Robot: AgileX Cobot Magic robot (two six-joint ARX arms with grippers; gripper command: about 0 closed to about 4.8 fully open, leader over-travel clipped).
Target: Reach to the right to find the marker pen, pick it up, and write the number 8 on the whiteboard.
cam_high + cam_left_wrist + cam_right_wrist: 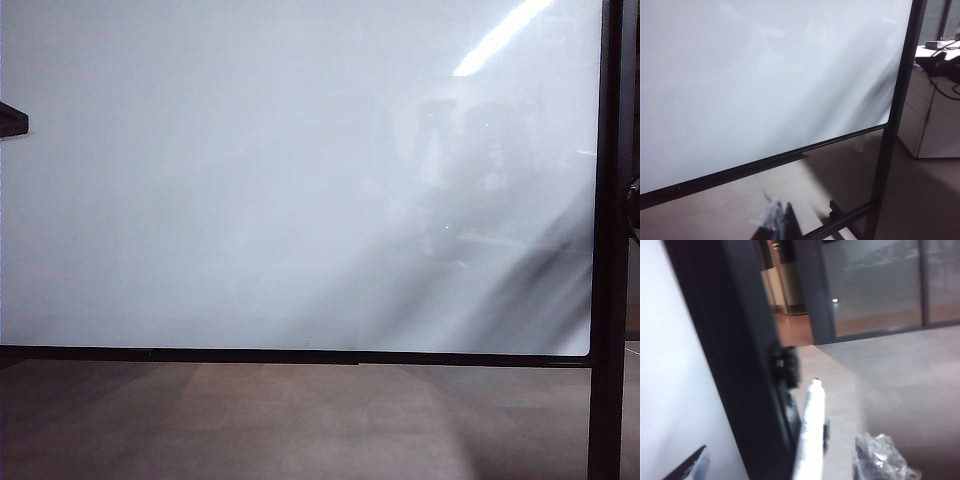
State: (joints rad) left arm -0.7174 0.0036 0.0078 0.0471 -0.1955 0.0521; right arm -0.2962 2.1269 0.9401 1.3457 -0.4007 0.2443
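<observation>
The large glossy white whiteboard [300,180] with its thin black frame [608,240] fills the exterior view, brown floor [300,420] below. The right gripper [840,450] sits just beside the frame's dark upright post [735,350], jaws spread with a white marker pen between them. The left gripper [775,217] shows only as a blurred tip; it is shut and empty. The marker pen shows in the right wrist view. A white cabinet [932,120] and glass partition [875,285] stand beyond.

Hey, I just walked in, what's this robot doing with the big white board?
It is meant to fetch a marker pen and write an 8, but the whiteboard is blank. The right gripper is out by the board's right frame post, jaws apart with a white marker pen between them. The pen can be made out in the right wrist view. Only a sliver of the left gripper shows, low in front of the board's bottom edge.
</observation>
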